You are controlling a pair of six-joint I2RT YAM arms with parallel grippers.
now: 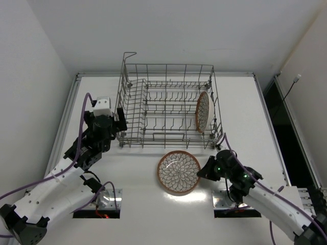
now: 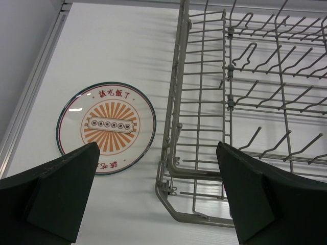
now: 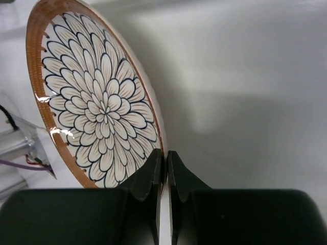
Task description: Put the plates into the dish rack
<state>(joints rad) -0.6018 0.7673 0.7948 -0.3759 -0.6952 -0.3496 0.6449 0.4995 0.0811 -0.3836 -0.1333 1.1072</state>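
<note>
The right gripper [image 3: 164, 163] pinched the rim of the flower plate [image 3: 97, 102], which lay on the table [image 1: 127, 173] just near of the dish rack [image 1: 168, 138]. The left gripper [image 2: 157, 148] was wide open, holding nothing, above the sunburst plate [image 2: 107, 125] left of the rack. A brown plate [image 1: 203, 112] stood inside the rack, on its right.

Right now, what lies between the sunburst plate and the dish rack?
Only a bare strip of white table separates the sunburst plate from the dish rack; the left wrist view shows it.

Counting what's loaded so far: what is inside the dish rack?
One brown-rimmed plate stands on edge at the dish rack's right end; wires cover its lower edge. No other plate shows inside.
</note>
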